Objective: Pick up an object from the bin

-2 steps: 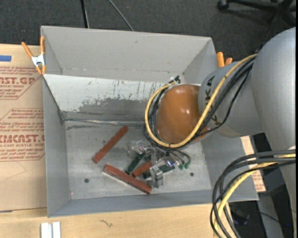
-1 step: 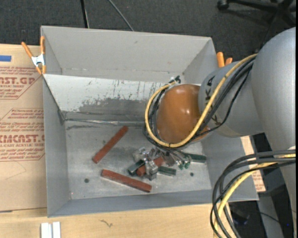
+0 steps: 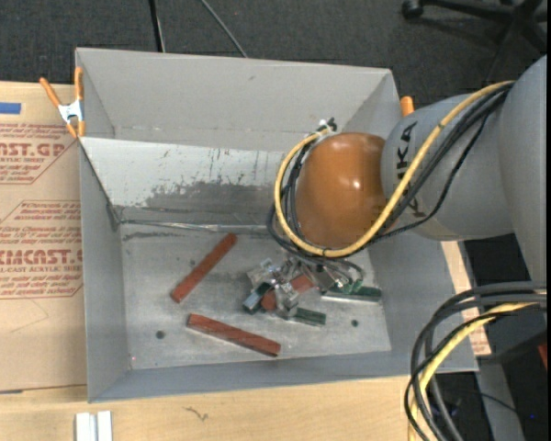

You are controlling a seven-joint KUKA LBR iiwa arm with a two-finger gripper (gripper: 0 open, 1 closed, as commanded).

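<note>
My gripper (image 3: 289,278) reaches down into a small heap of things in the bin's right middle, under the arm's orange cover. Around its tips lie a small red-brown piece (image 3: 274,299), a blue-black piece (image 3: 253,299) and a dark green flat strip (image 3: 309,317). Another green piece (image 3: 363,292) pokes out to the right of the heap. I cannot make out whether anything sits between the fingers.
Two long red-brown sticks lie on the bin floor: one (image 3: 204,267) slanting at left centre, the other (image 3: 232,333) near the front wall. The arm and its cables cover the bin's right side.
</note>
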